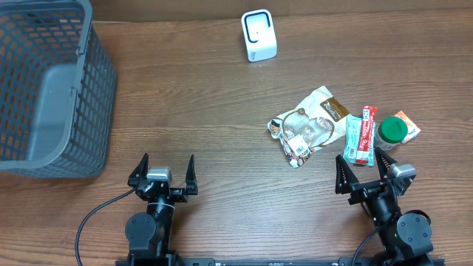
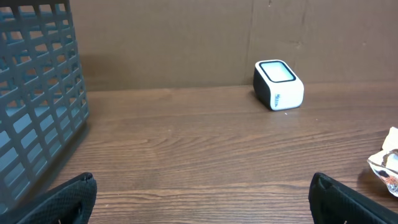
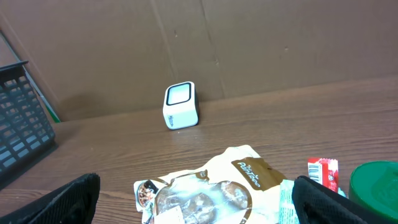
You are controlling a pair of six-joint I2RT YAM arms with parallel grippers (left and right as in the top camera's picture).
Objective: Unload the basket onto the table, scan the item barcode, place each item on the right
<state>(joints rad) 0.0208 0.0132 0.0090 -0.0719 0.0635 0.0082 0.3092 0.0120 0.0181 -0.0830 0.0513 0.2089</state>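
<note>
Green lid [image 3: 375, 185] shows at right wrist, not left.

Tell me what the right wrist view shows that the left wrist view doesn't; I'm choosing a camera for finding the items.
Only the right wrist: the red packet, the green lid and the open right pincer. Only the left wrist: the open left pincer, nothing more. Both: the white scanner, the grey basket and the snack bag, though the left wrist catches only the bag's edge.
</note>
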